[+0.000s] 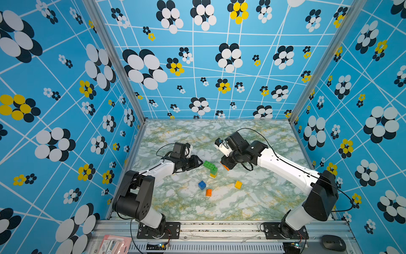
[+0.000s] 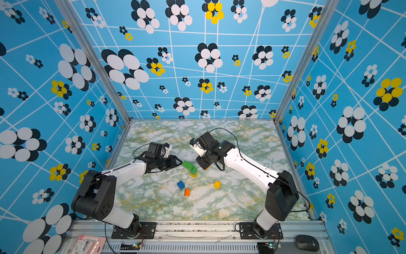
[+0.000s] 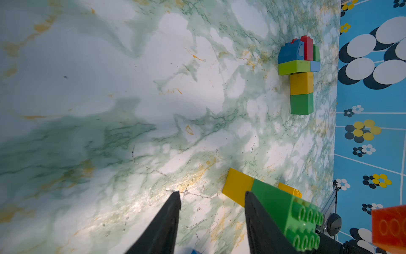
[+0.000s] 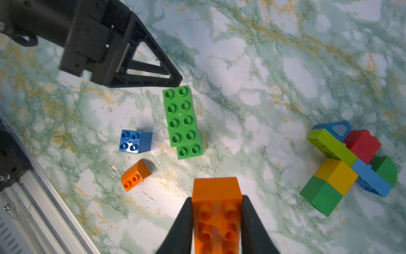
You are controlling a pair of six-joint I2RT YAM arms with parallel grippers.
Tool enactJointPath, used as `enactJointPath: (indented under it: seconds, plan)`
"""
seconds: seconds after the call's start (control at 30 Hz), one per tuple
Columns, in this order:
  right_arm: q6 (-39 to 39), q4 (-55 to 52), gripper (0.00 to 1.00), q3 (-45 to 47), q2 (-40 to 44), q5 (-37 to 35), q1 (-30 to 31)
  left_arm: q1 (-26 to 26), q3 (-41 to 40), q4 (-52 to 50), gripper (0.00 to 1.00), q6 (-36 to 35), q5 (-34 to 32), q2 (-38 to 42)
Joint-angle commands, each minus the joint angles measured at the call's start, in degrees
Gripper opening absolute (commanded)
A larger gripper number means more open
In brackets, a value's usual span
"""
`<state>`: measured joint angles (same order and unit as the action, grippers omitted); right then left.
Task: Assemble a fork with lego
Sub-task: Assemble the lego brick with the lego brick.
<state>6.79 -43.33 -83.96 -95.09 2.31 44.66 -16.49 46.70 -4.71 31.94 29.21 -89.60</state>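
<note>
In both top views a green-veined marble desk sits inside blue flowered walls. Near its middle lies the green stack: two green lego bricks on one yellow. Take the far wall as twelve o'clock. From the stack, one blue brick lies at seven o'clock, one curved orange brick at six and one yellow brick at four, each apart from the others. The left end effector is at nine o'clock, just beside the stack. The right end effector is at three o'clock and carries one oblong orange brick.

Left wrist view: the left end effector is released, and bare desk and part of the stack's yellow brick show between its two black fingers. The green stack lies mostly along the outer side of one finger; whether they touch cannot be told. Well beyond, near the wall, lies one joined cluster of bricks.

Right wrist view: the right end effector is clenched on the oblong orange brick, its studs facing the camera. On the desk are one green stack, one blue brick and one curved orange brick. Well apart from these is the joined cluster: at least seven bricks, with one lime, one red, one yellow, two blue and two green.
</note>
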Motion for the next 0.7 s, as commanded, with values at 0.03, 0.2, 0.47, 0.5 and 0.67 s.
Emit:
enactJointPath:
  seconds: [0.03, 0.2, 0.47, 0.5, 0.67]
  plan:
    - [5.61, -12.04, 0.00, -5.98, -5.58, -0.63, 2.48, 0.43, 2.25, -0.74, 0.51, 0.46, 1.39, -1.85]
    - [6.65, -16.73, 0.00, -12.77, -10.96, -1.68, 3.93, 0.41, 2.44, -0.21, 0.51, 1.00, 1.65, -2.83]
    - [5.76, -17.88, 0.00, -15.96, -14.75, -2.04, 4.20, 0.40, 3.97, -1.26, 0.51, -0.19, 3.40, -3.90]
    - [5.60, -17.84, 0.00, -16.16, -14.78, -1.96, 4.14, 0.36, 4.05, -1.44, 0.51, -0.34, 3.41, -3.96]
    - [5.22, -18.88, 0.00, -17.39, -15.71, -2.31, 4.25, 0.23, 4.24, -1.42, 0.51, -0.48, 3.81, -4.38]
